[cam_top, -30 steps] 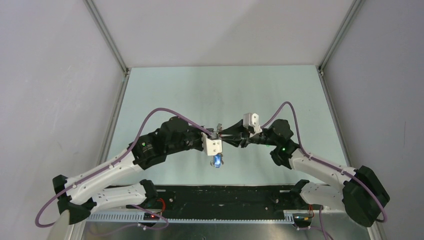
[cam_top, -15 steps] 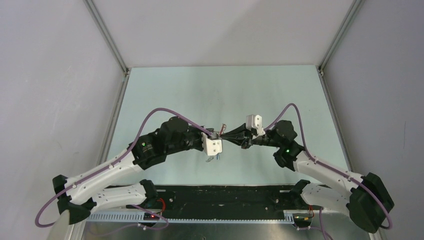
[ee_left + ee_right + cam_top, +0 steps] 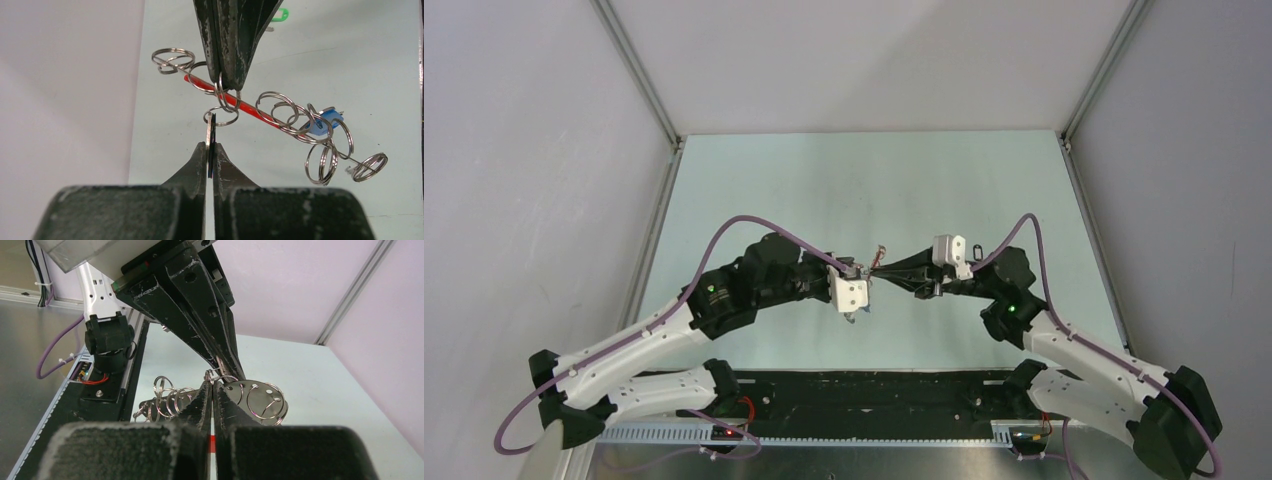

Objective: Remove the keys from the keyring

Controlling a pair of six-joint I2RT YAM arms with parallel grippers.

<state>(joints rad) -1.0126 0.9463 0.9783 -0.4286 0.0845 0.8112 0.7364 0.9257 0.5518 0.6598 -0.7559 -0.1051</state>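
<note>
The keyring (image 3: pixel 250 108) hangs in the air between both grippers over the pale green table (image 3: pixel 864 180). In the left wrist view it is edge-on: a red bar strung with several silver split rings and a blue tag (image 3: pixel 324 123). My left gripper (image 3: pixel 211 147) is shut on a thin flat key (image 3: pixel 210 132) with a dark tag, which hangs from a small ring (image 3: pixel 221 118). My right gripper (image 3: pixel 223 85) comes in from above, shut on one of the keyring's silver rings. In the right wrist view, red shows between the right gripper's (image 3: pixel 212 387) fingers. In the top view the two grippers' tips meet (image 3: pixel 870 273).
A bright green tag (image 3: pixel 280 15) lies on the table beyond the grippers. White walls and aluminium posts (image 3: pixel 639 70) close the table in on three sides. The arm bases sit on a black strip (image 3: pixel 874 385) at the near edge.
My right gripper has shut on the keyring and drawn back to the right. The blue tag that dangled below the left gripper has swung almost out of sight in the top view. The left arm held still.
</note>
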